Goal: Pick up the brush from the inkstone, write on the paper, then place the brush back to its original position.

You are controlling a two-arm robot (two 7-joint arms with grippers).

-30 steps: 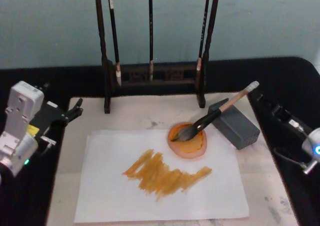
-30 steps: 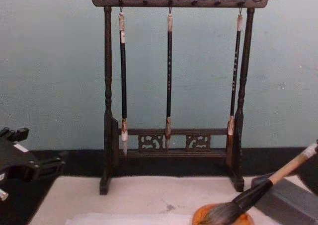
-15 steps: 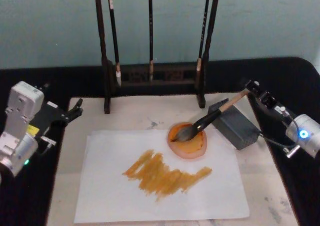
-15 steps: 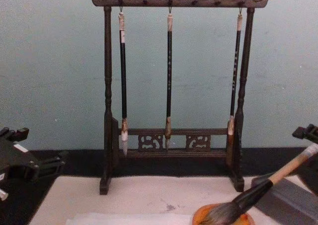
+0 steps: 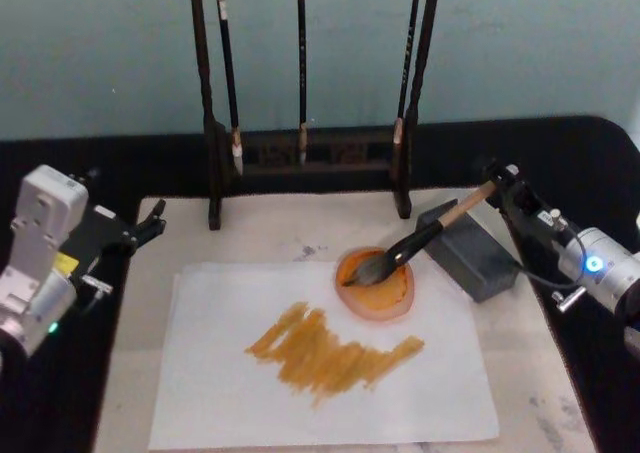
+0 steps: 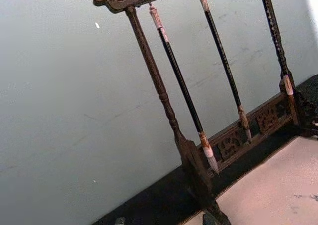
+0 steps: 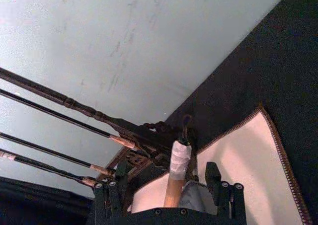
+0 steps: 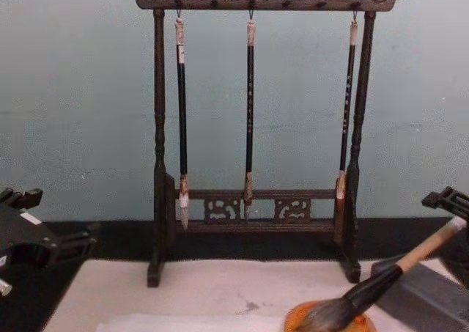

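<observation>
The brush (image 5: 425,235) lies slanted, its bushy bristles in an orange round dish (image 5: 385,298) and its tan handle propped on the dark grey inkstone block (image 5: 475,255). My right gripper (image 5: 503,181) is open at the brush's white-wrapped end (image 7: 180,158), one finger on each side, not touching it. From the chest view the brush (image 8: 399,267) rises toward that gripper (image 8: 445,198). The white paper (image 5: 220,393) carries broad orange strokes (image 5: 330,353). My left gripper (image 5: 152,221) stays open at the mat's left edge.
A dark wooden rack (image 5: 300,155) with three thin black-handled brushes stands at the back of the cream mat (image 5: 270,228). Black cloth (image 5: 590,153) surrounds the mat. A teal wall rises behind.
My right gripper has come forward and left from the table's right side up to the brush's white end. Brush, paper and left arm have not moved.
</observation>
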